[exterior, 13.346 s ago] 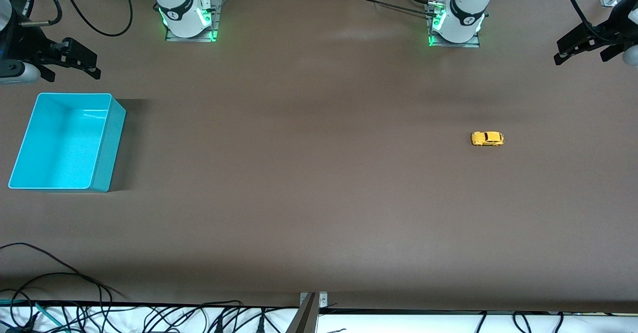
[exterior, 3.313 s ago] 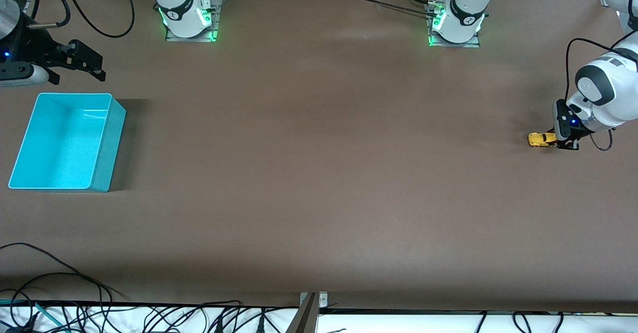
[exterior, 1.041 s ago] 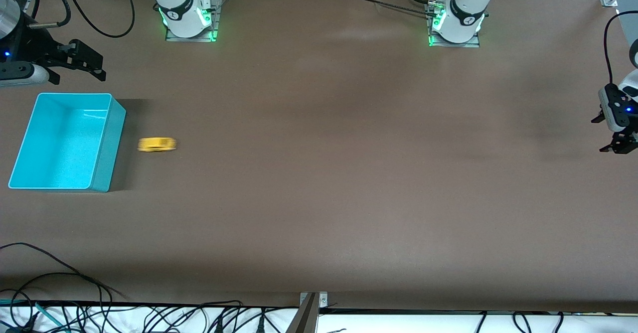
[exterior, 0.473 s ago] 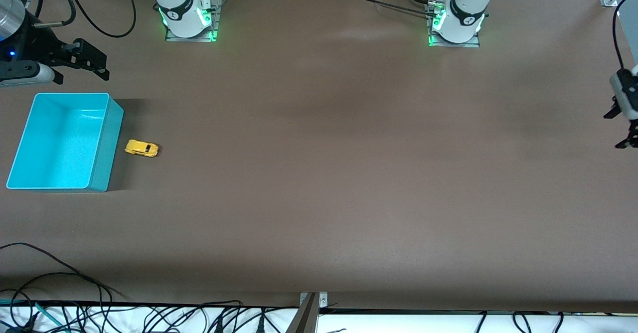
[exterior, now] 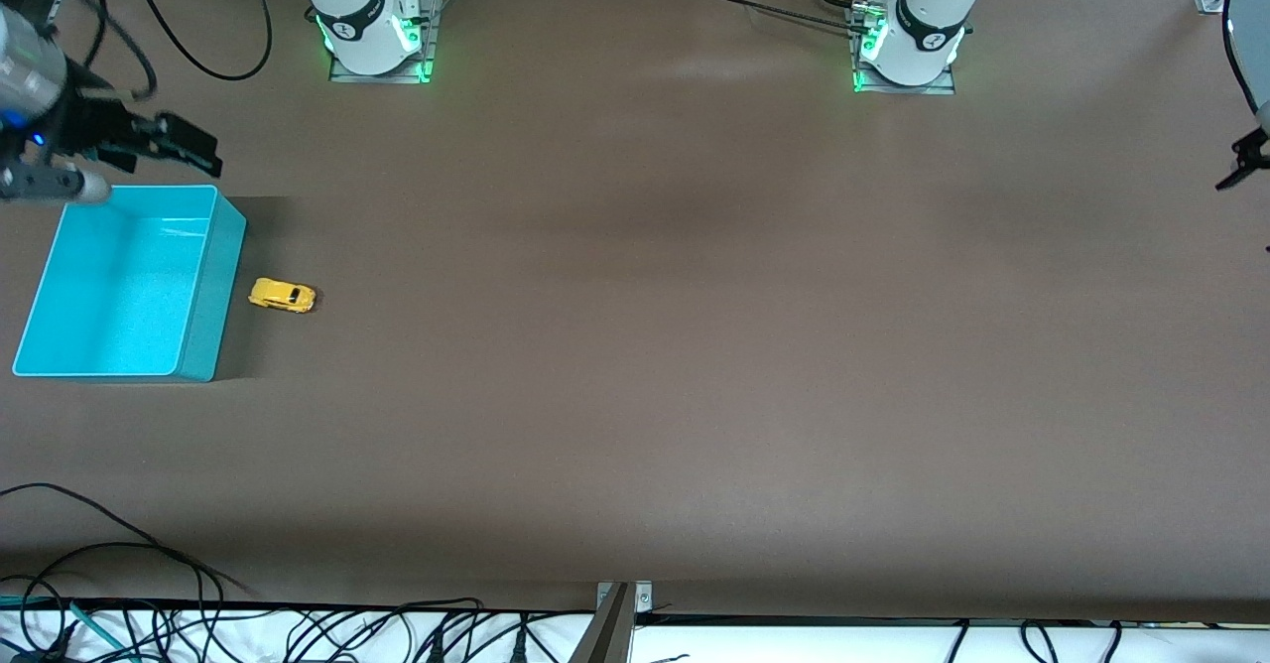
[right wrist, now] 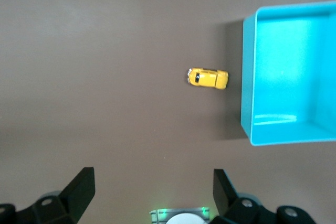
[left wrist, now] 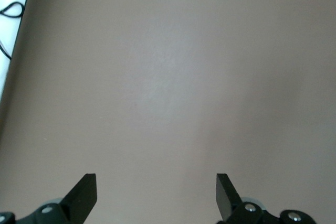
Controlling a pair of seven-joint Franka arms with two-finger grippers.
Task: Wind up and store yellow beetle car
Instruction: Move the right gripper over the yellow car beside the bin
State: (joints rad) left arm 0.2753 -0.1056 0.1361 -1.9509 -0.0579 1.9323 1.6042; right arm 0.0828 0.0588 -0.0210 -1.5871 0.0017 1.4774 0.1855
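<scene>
The yellow beetle car (exterior: 283, 295) stands still on the brown table, close beside the turquoise bin (exterior: 119, 286) on the side toward the left arm's end. The bin is empty. In the right wrist view the car (right wrist: 208, 77) sits just off the bin's wall (right wrist: 248, 77). My right gripper (exterior: 203, 152) hangs open and empty over the table at the bin's corner; its open jaws show in its wrist view (right wrist: 153, 187). My left gripper (exterior: 1245, 211) is at the left arm's end of the table, open and empty (left wrist: 156, 195), over bare table.
The two arm bases (exterior: 372, 33) (exterior: 913, 43) stand along the robots' edge of the table. Loose cables (exterior: 149, 603) lie off the table edge nearest the camera. The wide brown tabletop (exterior: 635, 345) holds nothing else.
The car rolled across the table from the left arm's end, reached the bin, nudged it slightly and has stopped. My right gripper has dropped toward the bin. My left gripper has pulled away.
</scene>
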